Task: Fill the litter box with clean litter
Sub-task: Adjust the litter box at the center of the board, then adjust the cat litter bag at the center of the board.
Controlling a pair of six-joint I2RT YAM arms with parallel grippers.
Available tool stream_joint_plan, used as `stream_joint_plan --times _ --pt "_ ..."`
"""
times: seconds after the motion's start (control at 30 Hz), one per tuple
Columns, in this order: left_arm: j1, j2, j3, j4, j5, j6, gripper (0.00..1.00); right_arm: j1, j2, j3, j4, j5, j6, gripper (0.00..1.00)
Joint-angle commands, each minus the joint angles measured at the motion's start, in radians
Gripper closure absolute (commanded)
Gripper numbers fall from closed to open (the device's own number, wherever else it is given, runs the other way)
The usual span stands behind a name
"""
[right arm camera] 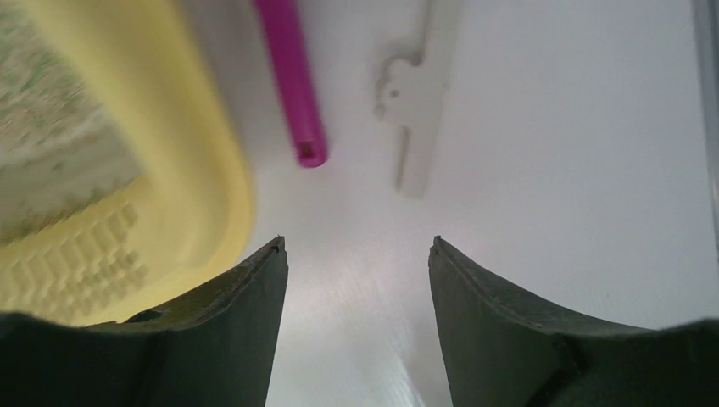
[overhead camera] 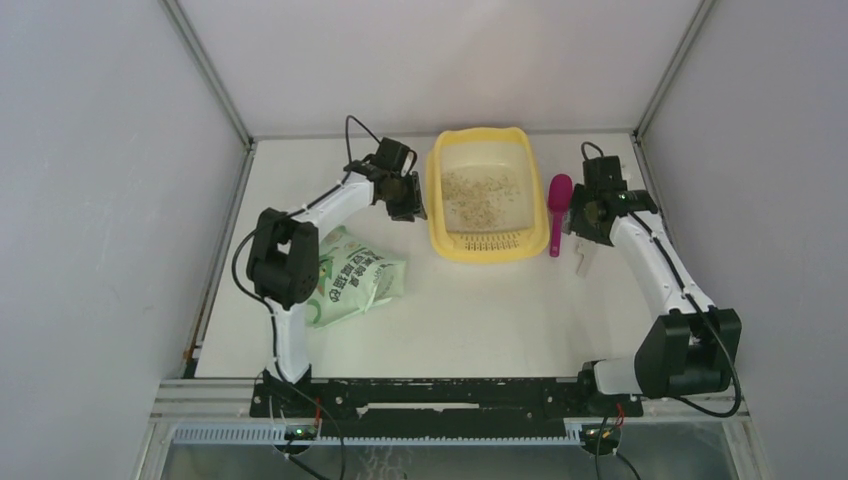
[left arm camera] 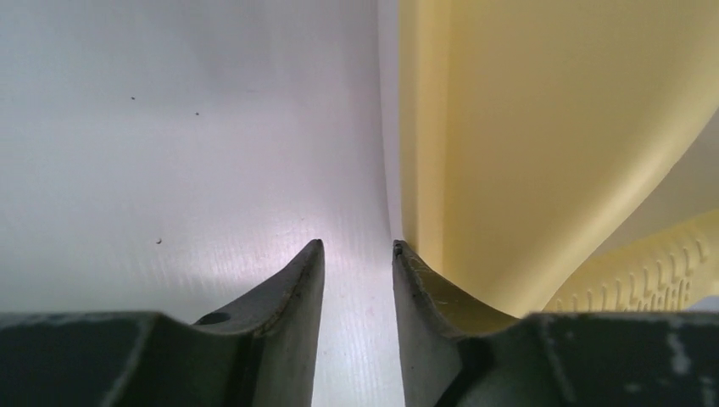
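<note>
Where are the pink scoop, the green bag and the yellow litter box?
magenta scoop (overhead camera: 555,230): top view, on its handle.
light green bag (overhead camera: 355,280): top view, on its printed front.
yellow litter box (overhead camera: 482,255): top view, on its near rim.

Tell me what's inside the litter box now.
The box holds a thin, patchy scatter of litter, its pale floor bare around that, and the grille at the near end. Anything beneath the grille is hidden.
</note>
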Motion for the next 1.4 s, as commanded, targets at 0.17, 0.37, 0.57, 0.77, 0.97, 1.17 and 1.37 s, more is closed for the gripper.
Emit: stream_joint_plan --times 0.17,0.37,0.57,0.77,0.97,1.17,1.37 --pt "0.104 -0.353 -0.257 0.129 -0.049 -0.051 0.29 0.394 -0.219 0.065 0.132 -0.246 -0.129 0.37" --pt "0.124 -0.589 -0.277 -0.003 -0.207 -0.05 0.0 0.75 -0.216 -0.026 0.269 -0.335 -0.418 0.29" --pt "0.239 -0.834 -0.388 -0.143 -0.266 -0.139 0.0 0.972 -0.155 -0.117 0.529 -0.359 -0.684 0.31" --pt "0.411 -1.077 -0.529 -0.235 -0.269 -0.159 0.0 1.132 -0.047 -0.098 0.726 -0.341 -0.845 0.4" --pt "0.457 -1.212 -0.602 -0.29 -0.264 -0.154 0.0 1.245 0.118 0.003 0.766 -0.337 -0.932 0.44" --pt "0.521 -1.265 -0.628 -0.337 -0.22 -0.137 0.0 1.313 0.233 0.096 0.762 -0.354 -0.972 0.4" --pt "0.566 -1.305 -0.63 -0.378 -0.203 -0.114 0.0 1.324 0.357 0.183 0.762 -0.367 -0.999 0.39"
